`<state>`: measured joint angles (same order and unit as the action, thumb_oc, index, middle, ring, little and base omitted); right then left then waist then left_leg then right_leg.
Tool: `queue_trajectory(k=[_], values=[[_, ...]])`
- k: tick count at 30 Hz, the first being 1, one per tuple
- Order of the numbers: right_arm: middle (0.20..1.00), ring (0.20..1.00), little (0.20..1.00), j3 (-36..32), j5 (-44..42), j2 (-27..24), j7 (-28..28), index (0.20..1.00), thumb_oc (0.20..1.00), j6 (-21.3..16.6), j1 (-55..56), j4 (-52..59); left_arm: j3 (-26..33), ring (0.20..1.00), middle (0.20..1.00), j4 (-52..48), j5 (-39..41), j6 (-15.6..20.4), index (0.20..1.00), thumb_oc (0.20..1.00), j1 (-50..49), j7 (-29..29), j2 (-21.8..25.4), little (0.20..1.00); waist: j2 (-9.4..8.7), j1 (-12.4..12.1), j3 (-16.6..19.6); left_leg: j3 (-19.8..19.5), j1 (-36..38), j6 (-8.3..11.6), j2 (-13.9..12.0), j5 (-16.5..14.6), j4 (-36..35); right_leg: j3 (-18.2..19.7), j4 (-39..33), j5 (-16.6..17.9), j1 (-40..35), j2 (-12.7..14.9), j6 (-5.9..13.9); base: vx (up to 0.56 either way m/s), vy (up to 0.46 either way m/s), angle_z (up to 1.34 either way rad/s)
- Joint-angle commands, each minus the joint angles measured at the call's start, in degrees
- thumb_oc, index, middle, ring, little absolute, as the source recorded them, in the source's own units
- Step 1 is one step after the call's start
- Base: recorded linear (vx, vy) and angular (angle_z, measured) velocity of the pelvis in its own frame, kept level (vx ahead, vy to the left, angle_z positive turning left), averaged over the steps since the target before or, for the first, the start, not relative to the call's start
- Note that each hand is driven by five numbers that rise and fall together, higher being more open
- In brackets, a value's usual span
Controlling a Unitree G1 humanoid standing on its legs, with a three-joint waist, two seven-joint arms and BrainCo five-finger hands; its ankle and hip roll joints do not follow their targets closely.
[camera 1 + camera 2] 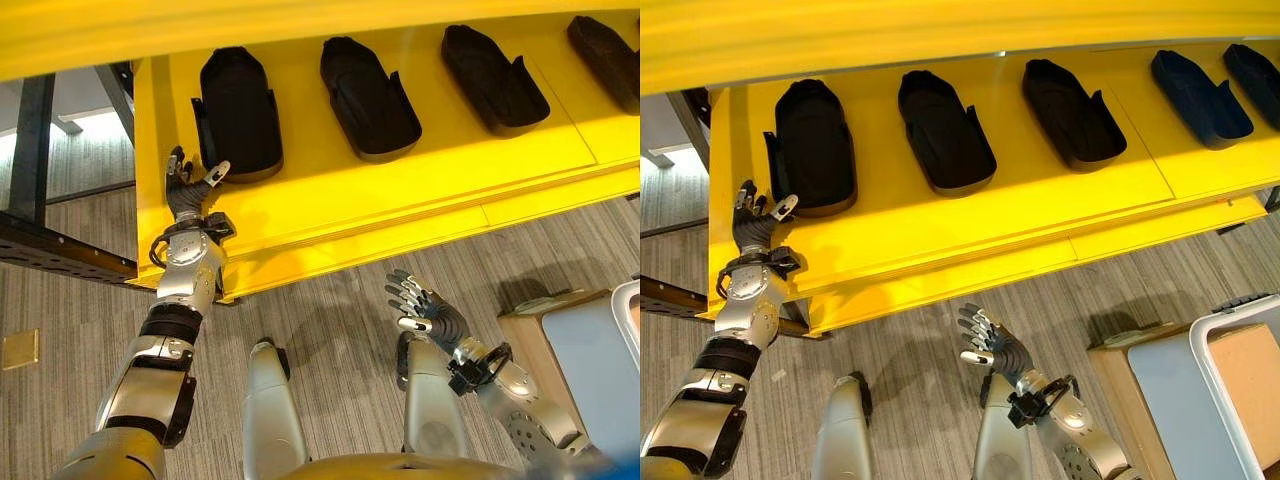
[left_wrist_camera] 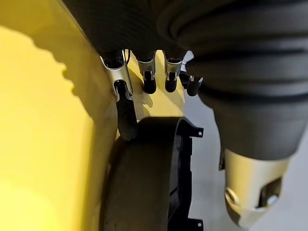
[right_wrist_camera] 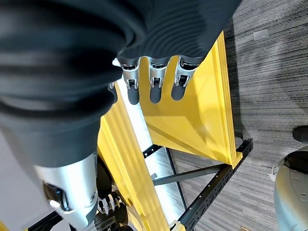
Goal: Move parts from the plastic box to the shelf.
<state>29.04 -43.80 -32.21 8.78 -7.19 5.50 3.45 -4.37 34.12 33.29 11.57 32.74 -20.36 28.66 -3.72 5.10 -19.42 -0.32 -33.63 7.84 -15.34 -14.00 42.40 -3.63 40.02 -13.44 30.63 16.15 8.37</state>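
Left robot hand (image 1: 187, 188) is hovering fingers spread at the near left edge of the yellow metal shelf (image 1: 420, 190), holding nothing, thumb just beside the leftmost black moulded plastic part (image 1: 238, 113). More black parts (image 1: 943, 130) are sitting in a row to its right. Right robot hand (image 1: 990, 345) is hanging relaxed and empty over the grey striped carpet floor (image 1: 330, 310), with the white plastic box (image 1: 1240, 375) at near right.

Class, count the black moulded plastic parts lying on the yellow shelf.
5, in one row along the yellow shelf: parts at and, the last cut by the edge. More may be hidden beyond.
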Motion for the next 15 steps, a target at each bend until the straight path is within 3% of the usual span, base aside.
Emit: queue_trajectory(k=[1,15], values=[[1.000,1.000,1.000,-2.8,-1.2,-0.3,1.1,1.000,1.000,-1.6,0.6,3.4,-5.5,1.000,1.000,6.2,-2.8,-4.1,1.000,1.000,-0.6,2.4,-1.4,1.000,-0.33,-0.1,1.2,-1.4,2.3,0.87,-2.3,5.8,-4.2,5.1,2.0,3.9,1.2,1.2,-0.43,0.00,0.000,0.00],[1.000,1.000,1.000,-2.9,-1.0,-0.6,1.8,1.000,1.000,-1.5,0.8,3.4,-7.9,1.000,1.000,2.8,-8.1,-4.9,1.000,1.000,-1.2,3.4,-1.6,1.000,-0.27,0.0,0.9,-1.2,2.1,0.79,-2.3,5.9,-3.9,5.4,2.2,4.1,1.9,1.1,-0.44,0.00,0.000,0.00]])
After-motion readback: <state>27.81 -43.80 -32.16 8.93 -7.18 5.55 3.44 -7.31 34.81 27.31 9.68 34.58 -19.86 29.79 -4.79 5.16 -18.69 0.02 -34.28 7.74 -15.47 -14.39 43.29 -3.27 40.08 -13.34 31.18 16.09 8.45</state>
